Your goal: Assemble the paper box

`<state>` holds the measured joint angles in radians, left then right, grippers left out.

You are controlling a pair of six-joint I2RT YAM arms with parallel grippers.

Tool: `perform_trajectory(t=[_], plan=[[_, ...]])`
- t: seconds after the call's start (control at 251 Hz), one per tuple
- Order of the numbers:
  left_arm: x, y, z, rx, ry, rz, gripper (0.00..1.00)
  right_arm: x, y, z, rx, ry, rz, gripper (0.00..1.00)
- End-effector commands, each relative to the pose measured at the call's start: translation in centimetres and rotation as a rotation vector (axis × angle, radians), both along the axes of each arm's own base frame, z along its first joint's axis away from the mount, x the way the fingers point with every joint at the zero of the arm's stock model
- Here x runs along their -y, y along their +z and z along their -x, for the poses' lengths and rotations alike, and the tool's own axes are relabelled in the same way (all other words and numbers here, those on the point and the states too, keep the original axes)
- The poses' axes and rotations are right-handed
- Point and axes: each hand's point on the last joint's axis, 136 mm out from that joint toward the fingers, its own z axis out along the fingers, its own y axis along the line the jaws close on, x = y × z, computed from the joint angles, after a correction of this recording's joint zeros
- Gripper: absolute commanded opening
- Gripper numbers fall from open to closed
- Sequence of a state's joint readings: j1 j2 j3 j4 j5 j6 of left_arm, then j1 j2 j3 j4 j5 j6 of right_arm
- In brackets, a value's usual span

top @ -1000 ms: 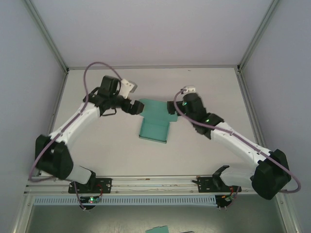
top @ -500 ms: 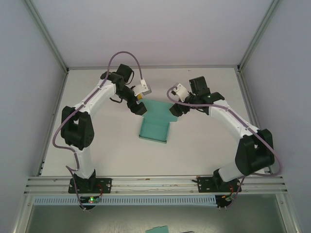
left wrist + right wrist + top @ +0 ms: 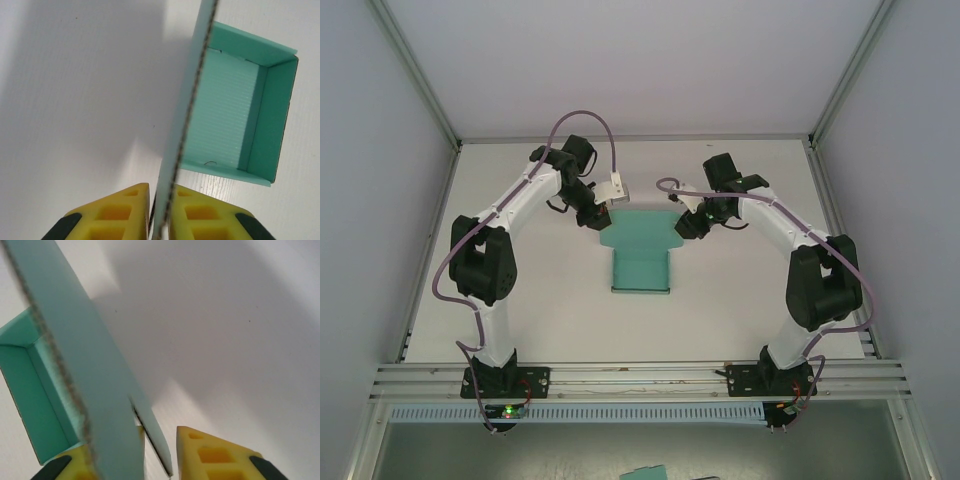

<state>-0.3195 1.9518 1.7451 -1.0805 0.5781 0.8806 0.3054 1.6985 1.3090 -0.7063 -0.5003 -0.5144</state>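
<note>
The teal-green paper box (image 3: 640,262) lies mid-table as a partly folded sheet, with its long panel pointing toward the arm bases. My left gripper (image 3: 603,218) is shut on its left side flap. In the left wrist view that flap (image 3: 187,105) stands edge-on between the yellow fingers (image 3: 117,215), beside the box's open tray (image 3: 235,115). My right gripper (image 3: 685,225) grips the right side flap. In the right wrist view the flap (image 3: 75,340) runs between the fingers (image 3: 220,455), and a thin slit of table shows beside the card.
White enclosure walls ring the table, with metal corner posts at the back. An aluminium rail (image 3: 640,375) runs along the front edge by the arm bases. A small teal card scrap (image 3: 645,472) lies below the rail, off the table.
Both arms reached lower, their elbows now farther in and wrists turned. The box has shifted slightly and squared up, with both side flaps lifted upright.
</note>
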Motion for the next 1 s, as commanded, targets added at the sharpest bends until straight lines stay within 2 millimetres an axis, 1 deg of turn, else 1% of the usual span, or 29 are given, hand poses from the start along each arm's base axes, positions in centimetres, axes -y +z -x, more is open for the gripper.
perform_trajectory(t=[0.0,0.012,0.08,0.116,0.184,0.251,0.339,0.379,0.447,0.487,0.551,0.571,0.622,0.702,0.738,0.798,0.846,0.926,0.93,0.946,0.958,0.97,0.994], plan=[[-0.3,-0.3,1.1,-0.027,-0.036,-0.023,0.16,-1.0,1.9,1.0,0.016,0.065,-0.052,0.22],[-0.4,-0.4,1.1,-0.029,-0.034,-0.026,0.16,-1.0,1.9,1.1,0.016,0.07,-0.054,0.23],[-0.6,-0.6,1.1,-0.031,-0.024,-0.039,0.15,-1.1,2.0,1.5,0.023,0.09,-0.054,0.17],[-0.6,-0.7,1.3,-0.034,-0.026,-0.043,0.12,-1.1,1.9,1.6,0.025,0.095,-0.049,0.16],[-0.8,-0.7,1.4,-0.036,-0.022,-0.048,0.07,-0.8,1.7,1.5,0.029,0.081,-0.033,0.09],[-0.7,-0.8,1.5,-0.041,-0.016,-0.047,0.0,-0.6,1.7,1.1,0.034,0.041,-0.022,0.07],[-0.2,-0.7,1.4,-0.041,0.007,-0.021,0.0,-0.8,2.3,0.9,0.063,0.008,-0.036,0.05],[0.0,-0.7,0.9,-0.04,0.036,-0.004,0.0,-0.9,2.7,0.8,0.087,-0.007,-0.048,0.05],[0.7,0.0,0.3,-0.038,0.092,0.029,0.0,-1.1,3.2,0.3,0.127,-0.064,-0.056,0.05],[0.9,0.3,-0.8,-0.012,0.155,0.041,0.0,-0.9,3.7,-0.4,0.149,-0.136,-0.057,0.04],[0.8,1.1,-3.3,0.061,0.329,0.034,0.0,-0.1,4.4,-1.9,0.175,-0.327,-0.05,0.02],[0.7,1.6,-3.9,0.085,0.372,0.032,0.0,0.1,4.7,-2.3,0.185,-0.39,-0.051,0.0],[0.5,2.8,-5.3,0.132,0.503,0.043,0.0,0.4,5.2,-2.7,0.196,-0.525,-0.057,0.0],[0.8,4.7,-5.8,0.142,0.657,0.076,0.0,0.0,6.0,-3.0,0.229,-0.681,-0.114,0.0],[0.9,5.2,-6.1,0.146,0.728,0.075,0.0,-0.3,6.2,-3.1,0.246,-0.738,-0.149,0.0],[1.2,5.9,-6.6,0.163,0.847,0.095,0.0,-0.1,6.4,-3.7,0.272,-0.878,-0.194,0.0],[1.3,5.8,-6.7,0.141,0.948,0.109,0.0,0.0,6.6,-4.1,0.289,-0.969,-0.231,0.0],[2.0,4.7,-6.6,0.055,1.084,0.156,0.0,-0.1,6.9,-5.0,0.317,-1.103,-0.321,0.0],[2.1,4.9,-6.7,0.054,1.089,0.167,0.0,-0.1,6.9,-5.1,0.316,-1.109,-0.327,0.0],[2.2,4.3,-6.5,0.032,1.108,0.172,0.0,-0.2,6.9,-5.3,0.31,-1.127,-0.348,0.0],[2.4,4.1,-6.4,0.02,1.119,0.181,0.0,-0.5,7.2,-5.5,0.306,-1.136,-0.372,0.0],[2.5,3.8,-6.3,0.008,1.131,0.187,0.0,-0.6,6.8,-5.5,0.296,-1.146,-0.378,0.0],[2.6,3.3,-6.2,-0.01,1.161,0.193,0.0,-0.9,6.7,-5.8,0.283,-1.163,-0.404,0.0]])
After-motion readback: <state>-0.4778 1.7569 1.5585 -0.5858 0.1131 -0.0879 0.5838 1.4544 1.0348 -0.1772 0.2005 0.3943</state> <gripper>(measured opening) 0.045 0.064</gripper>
